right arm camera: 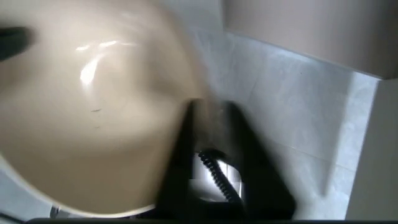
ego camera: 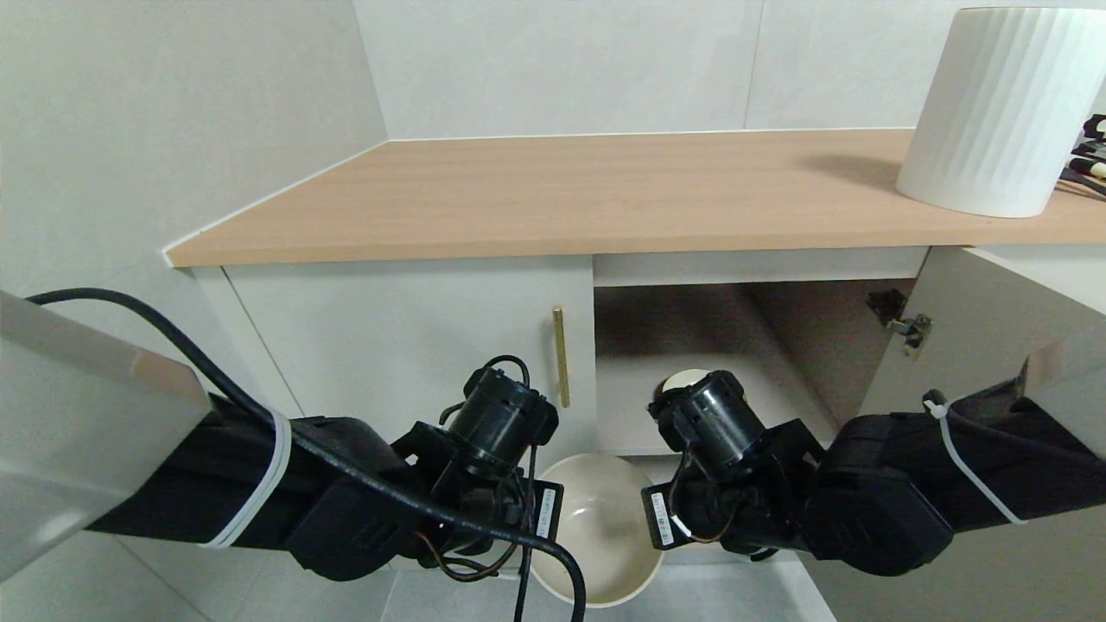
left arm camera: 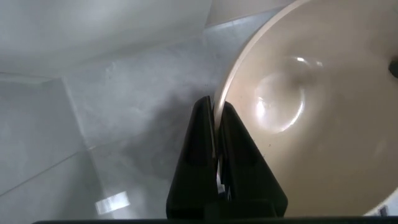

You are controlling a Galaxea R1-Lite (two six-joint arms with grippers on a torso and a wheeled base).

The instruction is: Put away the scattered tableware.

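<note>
The bowl (ego camera: 596, 518) is held low before the open cabinet (ego camera: 691, 328), its rim clamped by the left tool (left arm camera: 214, 107), the right tool (right arm camera: 211, 107) still closing on it. Both should be advanced together, level.

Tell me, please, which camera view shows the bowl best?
The left wrist view: the bowl shows its inside, its rim pinched in the left tool. The head view shows it from above, its sides hidden. The right wrist view shows its inside, rim at the right tool.
</note>
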